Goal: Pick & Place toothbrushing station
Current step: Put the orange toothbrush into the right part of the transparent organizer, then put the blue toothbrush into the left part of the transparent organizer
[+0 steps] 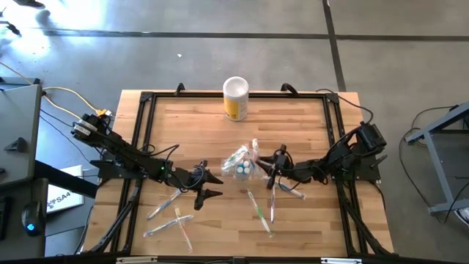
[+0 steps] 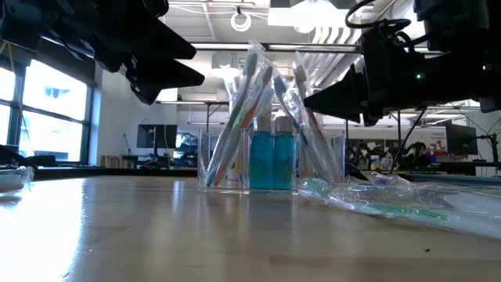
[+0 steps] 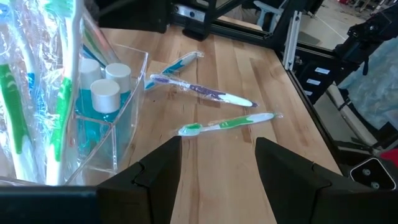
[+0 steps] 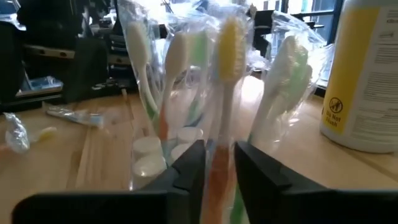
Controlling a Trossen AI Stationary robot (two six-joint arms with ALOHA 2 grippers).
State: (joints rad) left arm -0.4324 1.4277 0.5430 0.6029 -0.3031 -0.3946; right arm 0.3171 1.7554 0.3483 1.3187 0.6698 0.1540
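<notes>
Right gripper [image 4: 217, 165] pinches a wrapped yellow-headed toothbrush [image 4: 225, 74] in the clear plastic holder [image 1: 240, 167]; left gripper [image 1: 212, 185], spread, at 8 o'clock.

Two dark, near-black arms of slim jointed links. Left arm [image 1: 124, 158]: yellow cable at the base, at ten o'clock from the table's centre, and a small green light near the wrist. Right arm [image 1: 344, 158]: black cabling looped along the links. Left gripper [image 3: 217, 177]: two broad, matte black wedge fingers. Right gripper [image 4: 217, 171]: same black, angular finger form.
</notes>
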